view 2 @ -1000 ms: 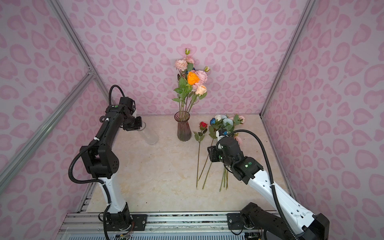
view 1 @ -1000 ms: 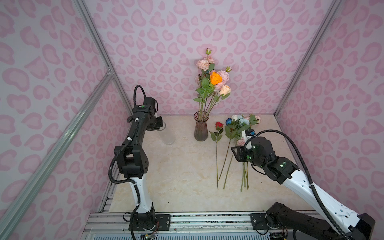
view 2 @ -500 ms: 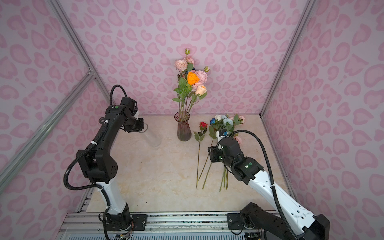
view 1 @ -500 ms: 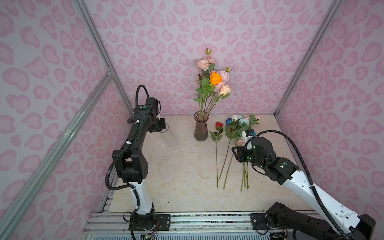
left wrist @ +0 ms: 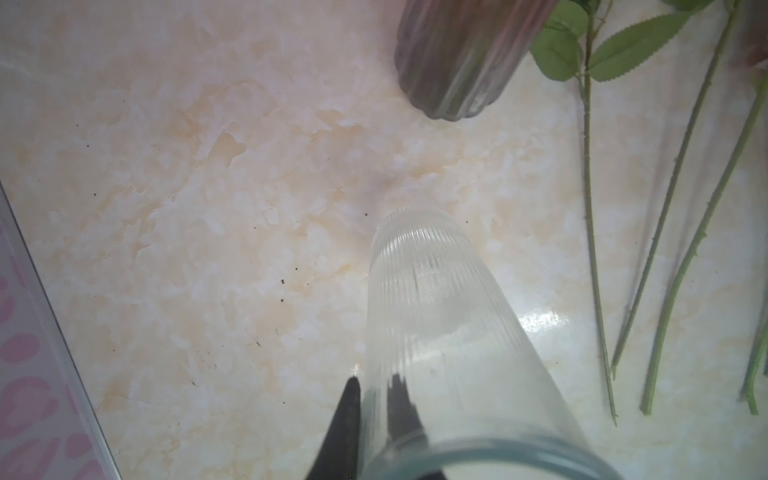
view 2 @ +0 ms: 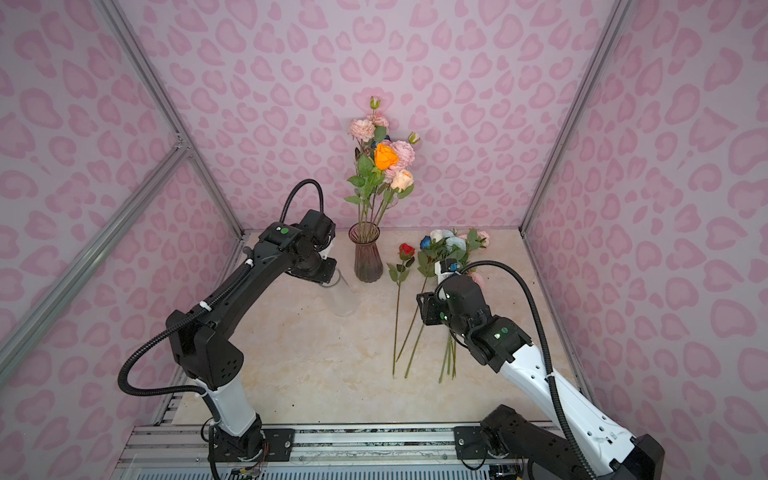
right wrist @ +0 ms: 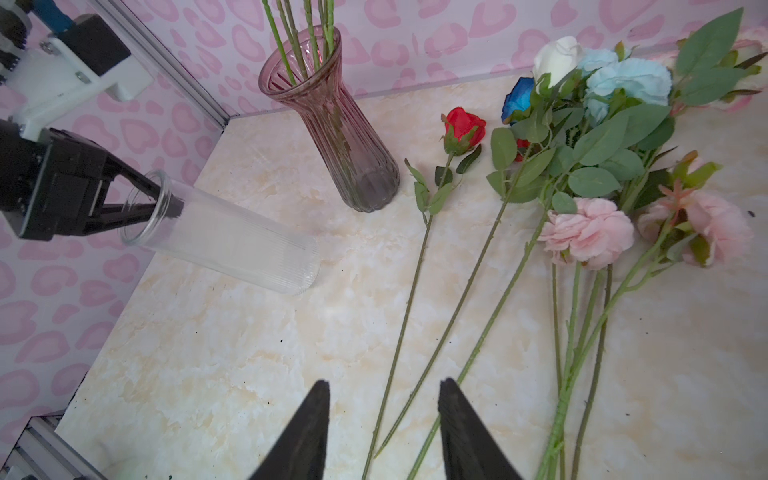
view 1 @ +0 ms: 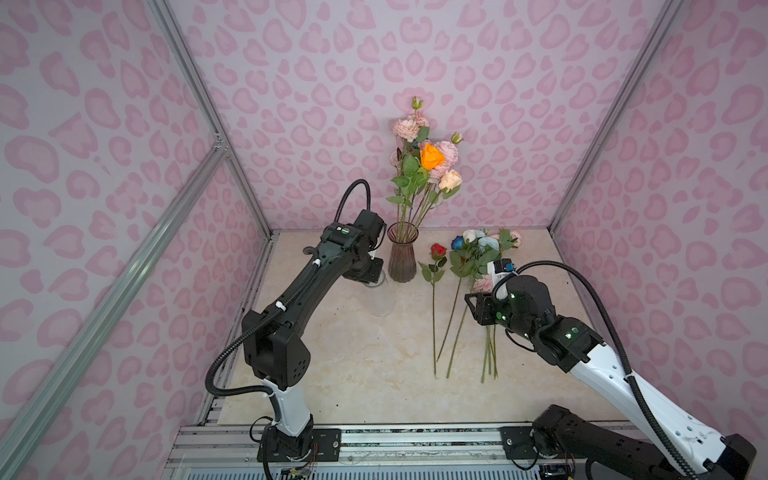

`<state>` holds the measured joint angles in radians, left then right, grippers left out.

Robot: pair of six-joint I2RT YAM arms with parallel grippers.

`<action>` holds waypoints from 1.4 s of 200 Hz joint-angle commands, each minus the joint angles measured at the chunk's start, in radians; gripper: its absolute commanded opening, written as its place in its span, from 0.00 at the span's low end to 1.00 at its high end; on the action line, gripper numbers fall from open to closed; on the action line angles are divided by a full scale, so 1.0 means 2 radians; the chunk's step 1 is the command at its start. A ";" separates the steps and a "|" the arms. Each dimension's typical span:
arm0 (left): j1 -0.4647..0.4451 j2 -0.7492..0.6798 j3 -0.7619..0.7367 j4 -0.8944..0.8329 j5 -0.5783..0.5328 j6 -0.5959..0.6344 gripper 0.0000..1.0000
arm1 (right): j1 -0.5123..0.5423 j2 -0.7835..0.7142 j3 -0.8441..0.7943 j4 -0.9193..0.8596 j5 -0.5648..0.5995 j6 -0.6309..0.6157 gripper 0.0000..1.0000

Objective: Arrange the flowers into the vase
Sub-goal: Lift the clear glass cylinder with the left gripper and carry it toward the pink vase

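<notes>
A purple ribbed vase (view 1: 402,259) (right wrist: 345,137) at the back holds several flowers with pink, orange and peach blooms (view 1: 432,156). More flowers lie on the table to its right: a red rose (right wrist: 463,126), dark blue (right wrist: 517,97), white (right wrist: 557,56), light blue (right wrist: 627,81) and pink blooms (right wrist: 588,232). My left gripper (left wrist: 374,386) is shut on the rim of a clear ribbed glass vase (view 1: 380,297) (right wrist: 232,241), one finger inside and one outside; the glass hangs tilted, left of the purple vase. My right gripper (right wrist: 382,386) is open above the loose stems (right wrist: 415,291), holding nothing.
Pink patterned walls with metal posts (view 1: 232,166) close in the marble tabletop (view 1: 365,353) on three sides. The left arm (view 1: 299,291) reaches across the table's left part. A metal rail (view 1: 374,440) runs along the front edge.
The left arm has swung right and slightly toward the front edge, carrying the clear glass vase from farther left to just beside the purple vase. The right arm and the flowers have not moved.
</notes>
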<state>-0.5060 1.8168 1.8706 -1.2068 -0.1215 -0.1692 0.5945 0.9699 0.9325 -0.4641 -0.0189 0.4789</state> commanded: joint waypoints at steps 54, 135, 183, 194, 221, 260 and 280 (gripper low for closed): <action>-0.099 0.023 0.022 -0.028 -0.021 -0.019 0.03 | 0.000 -0.023 -0.021 -0.019 0.017 0.001 0.44; -0.124 0.062 0.045 -0.049 -0.014 -0.003 0.03 | 0.001 -0.036 -0.028 -0.029 0.027 0.002 0.44; -0.128 0.071 0.041 -0.054 -0.010 0.006 0.06 | 0.001 -0.030 -0.025 -0.026 0.031 0.002 0.45; -0.128 0.069 0.040 -0.053 -0.013 0.006 0.11 | 0.001 -0.027 -0.023 -0.027 0.032 0.001 0.45; -0.130 0.053 0.027 -0.042 -0.023 0.006 0.24 | 0.001 -0.024 -0.017 -0.030 0.038 -0.004 0.46; -0.129 0.019 0.029 -0.032 -0.050 0.008 0.35 | -0.002 -0.019 -0.013 -0.031 0.051 -0.007 0.46; -0.129 0.000 0.037 -0.019 -0.044 0.014 0.46 | -0.006 -0.015 -0.011 -0.028 0.056 -0.007 0.47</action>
<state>-0.7631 1.8568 1.9244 -1.2766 -0.1932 -0.1604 0.5884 0.9318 0.9012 -0.5213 0.0643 0.4755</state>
